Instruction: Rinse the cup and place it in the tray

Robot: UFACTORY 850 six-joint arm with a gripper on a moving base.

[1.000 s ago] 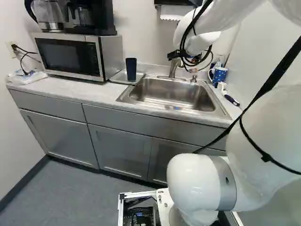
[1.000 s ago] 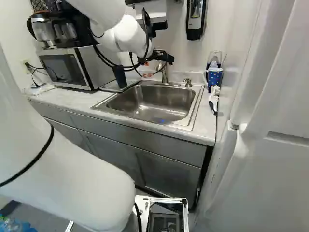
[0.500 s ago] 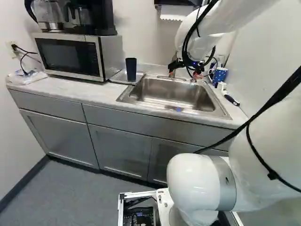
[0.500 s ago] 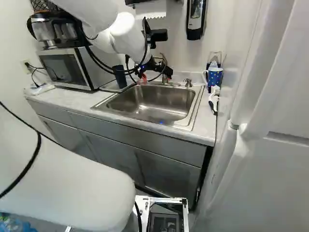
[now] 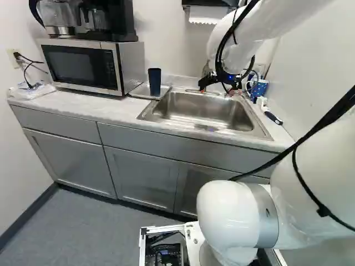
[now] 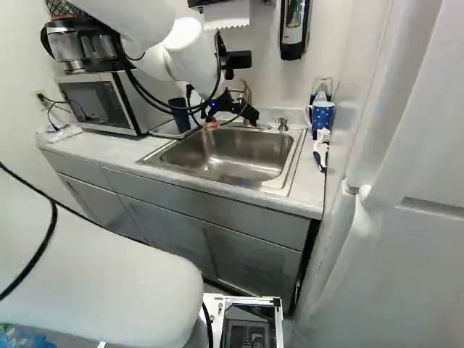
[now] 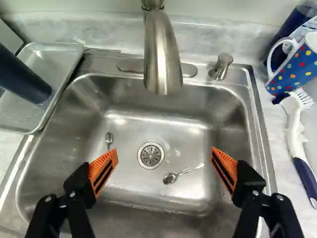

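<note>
In the right base view, upper left, a dark cup [image 6: 180, 117] stands in the tray [image 7: 55, 55]; upper centre, my arm [image 6: 190, 54] reaches forward, its gripper [image 6: 230, 116] spread wide above the sink [image 6: 233, 156] holding two spoons [image 7: 170, 178]; upper right, a dotted mug [image 6: 322, 116].

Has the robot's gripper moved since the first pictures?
Yes: in the right base view, the gripper has come down, lower and closer to the sink than it was.

free drop into sink basin [image 7: 193, 119] below hand [image 6: 232, 118], faucet [image 7: 162, 59] overhanging ahead, two spoons [image 7: 170, 178] on basin floor, tray [image 7: 33, 121] with upright dark tumbler [image 7: 25, 79] flanking one side, mug [image 7: 297, 64] and brush [image 7: 295, 130] the other
</note>
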